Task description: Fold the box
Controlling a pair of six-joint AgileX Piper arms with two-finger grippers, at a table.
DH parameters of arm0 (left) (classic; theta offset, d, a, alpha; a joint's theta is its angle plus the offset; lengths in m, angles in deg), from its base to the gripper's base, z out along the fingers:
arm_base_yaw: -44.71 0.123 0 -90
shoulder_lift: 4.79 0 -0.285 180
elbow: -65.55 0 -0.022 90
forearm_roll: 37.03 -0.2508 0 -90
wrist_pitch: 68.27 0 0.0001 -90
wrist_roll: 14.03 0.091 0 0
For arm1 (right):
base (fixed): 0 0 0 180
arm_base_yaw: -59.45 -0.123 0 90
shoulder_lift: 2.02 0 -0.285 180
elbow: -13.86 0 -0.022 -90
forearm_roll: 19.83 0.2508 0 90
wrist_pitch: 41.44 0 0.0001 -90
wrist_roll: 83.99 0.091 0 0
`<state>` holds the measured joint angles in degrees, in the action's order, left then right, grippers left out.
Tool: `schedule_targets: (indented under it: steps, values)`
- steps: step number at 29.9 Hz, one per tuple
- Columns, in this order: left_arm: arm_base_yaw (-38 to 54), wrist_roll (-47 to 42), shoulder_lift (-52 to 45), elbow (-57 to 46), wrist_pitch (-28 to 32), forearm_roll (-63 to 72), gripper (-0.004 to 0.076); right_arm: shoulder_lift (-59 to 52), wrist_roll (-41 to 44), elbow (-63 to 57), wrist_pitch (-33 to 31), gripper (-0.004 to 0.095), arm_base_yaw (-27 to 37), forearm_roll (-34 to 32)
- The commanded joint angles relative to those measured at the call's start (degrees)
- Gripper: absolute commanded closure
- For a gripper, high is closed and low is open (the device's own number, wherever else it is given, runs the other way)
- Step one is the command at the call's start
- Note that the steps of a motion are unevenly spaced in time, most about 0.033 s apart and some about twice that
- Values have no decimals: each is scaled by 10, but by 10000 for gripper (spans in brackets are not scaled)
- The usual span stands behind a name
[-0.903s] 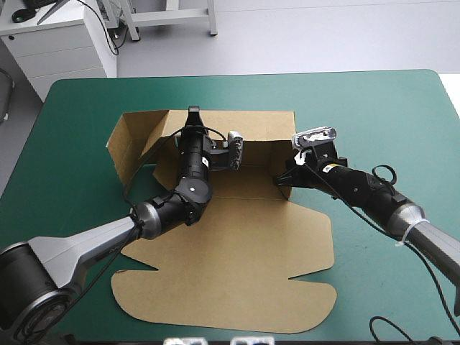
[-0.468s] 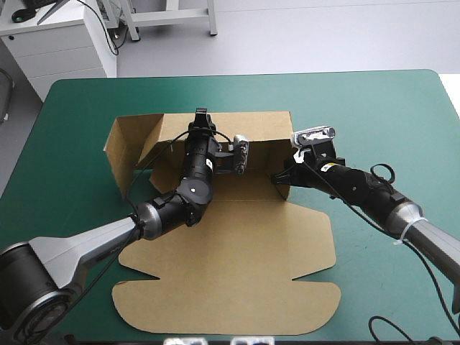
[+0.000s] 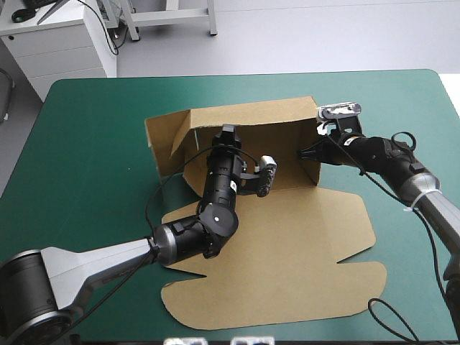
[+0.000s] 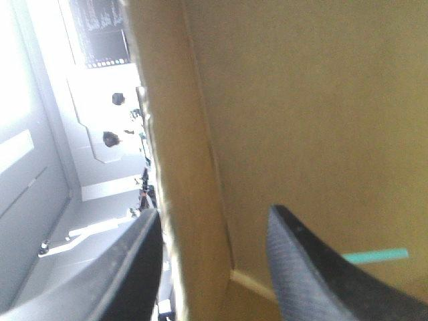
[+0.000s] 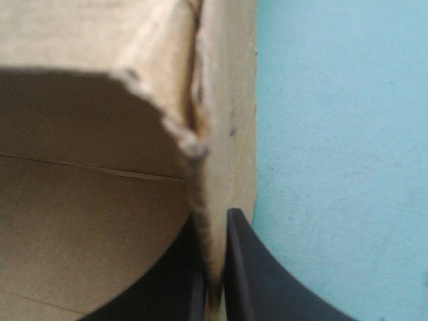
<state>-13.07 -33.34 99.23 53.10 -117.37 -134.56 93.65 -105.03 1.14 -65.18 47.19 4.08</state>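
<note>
The brown box (image 3: 277, 244) lies mid-table, its large lid panel flat toward the near edge. Its back wall (image 3: 251, 121) and a left side flap (image 3: 164, 140) stand raised. My left gripper (image 3: 227, 132) reaches into the box at the back wall. In the left wrist view its black fingers (image 4: 134, 267) stand apart, open (image 4: 214, 211), astride an upright edge of the board (image 4: 301, 100). My right gripper (image 3: 305, 152) is at the box's right wall (image 3: 310, 144). The right wrist view shows it shut (image 5: 214, 224) on that wall's edge (image 5: 224, 134).
The teal-green cover (image 3: 86, 144) shows on every side of the box, widest at the left and the right. Beside the gripped wall it also fills part of the right wrist view (image 5: 334, 134). A white cabinet (image 3: 57, 43) stands beyond the far left corner.
The box has slid and turned toward the right with both grippers. Its back wall and right wall stand higher than before, and the right gripper now pinches the right wall.
</note>
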Motion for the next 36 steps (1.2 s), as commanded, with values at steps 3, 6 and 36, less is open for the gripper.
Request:
schedule_targets:
  steps: [3, 6, 36]
  values:
    - [-41, -5, -30, 14, -73, -74, 374, 0, 105, 62, -7, 920, 8, -119]
    - [-52, -5, -30, 14, -88, -74, 374, 6, 124, 73, -12, 922, 8, -140]
    - [384, 377, -331, 14, 178, 791, 717, 32, 181, 107, -127, 922, 8, -180]
